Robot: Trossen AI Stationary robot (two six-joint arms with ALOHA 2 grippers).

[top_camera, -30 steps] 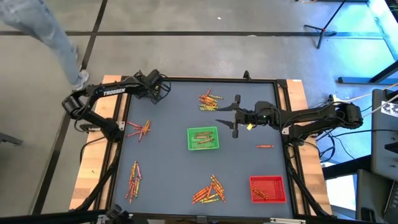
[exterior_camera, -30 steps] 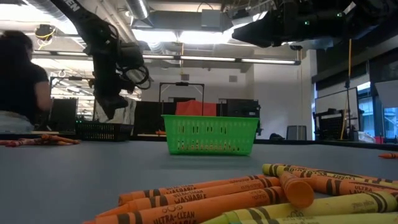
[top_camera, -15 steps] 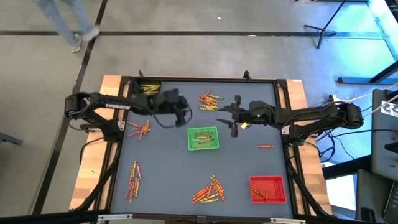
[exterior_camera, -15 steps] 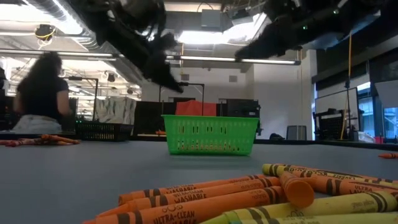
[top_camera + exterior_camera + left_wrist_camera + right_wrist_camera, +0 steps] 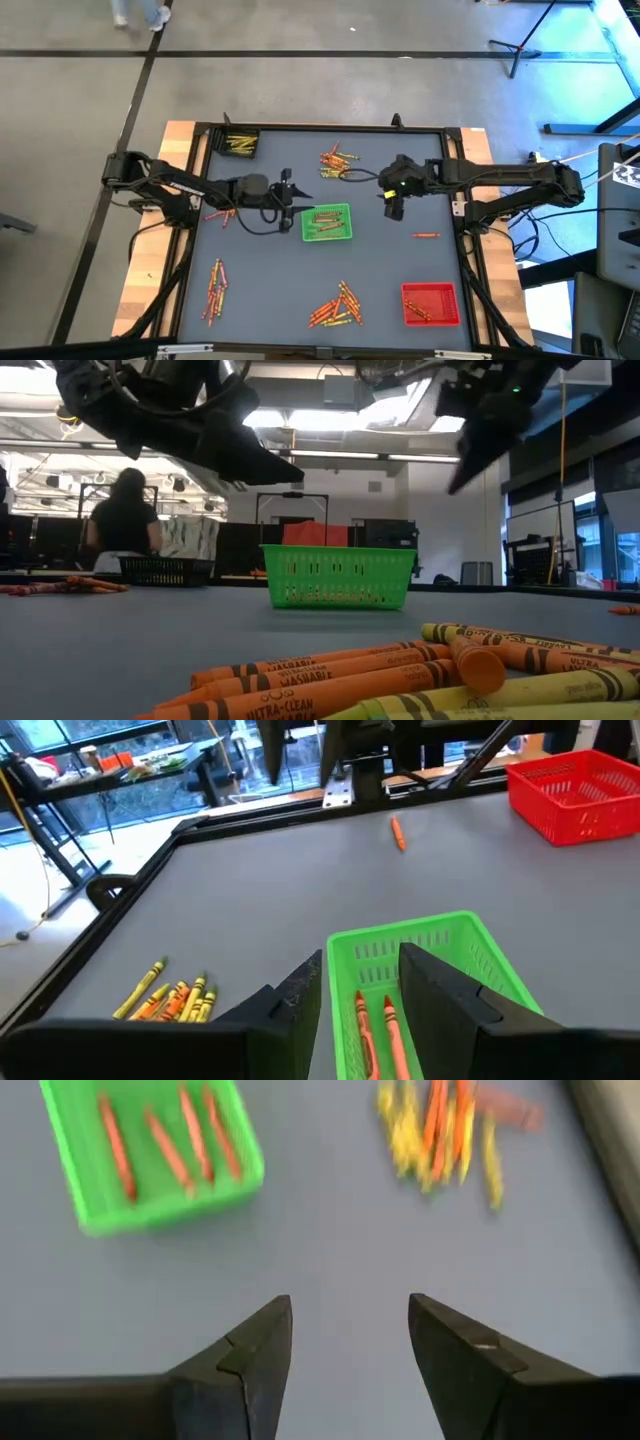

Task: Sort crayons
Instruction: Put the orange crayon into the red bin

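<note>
Crayons lie in loose heaps on the grey table: at the far middle (image 5: 337, 160), at the left (image 5: 225, 207), near left (image 5: 215, 290) and near middle (image 5: 337, 305). One orange crayon (image 5: 425, 235) lies alone. A green tray (image 5: 326, 222) in the middle holds a few orange crayons (image 5: 378, 1030). My left gripper (image 5: 298, 192) is open and empty, above the table just left of the green tray, its fingers (image 5: 312, 982) pointing over the tray's left rim. My right gripper (image 5: 392, 208) is open and empty, pointing down above bare table right of the green tray (image 5: 150, 1150).
A red tray (image 5: 430, 303) with a few crayons stands at the near right. A black tray (image 5: 240, 143) with yellow crayons stands at the far left. A raised frame (image 5: 320, 128) runs around the table. A person (image 5: 125, 525) stands in the room beyond.
My left gripper has swung from the table's far left corner toward the right and near side, to just beside the green tray. My right gripper has tipped from lying level to pointing down and has drawn a little toward the right edge.
</note>
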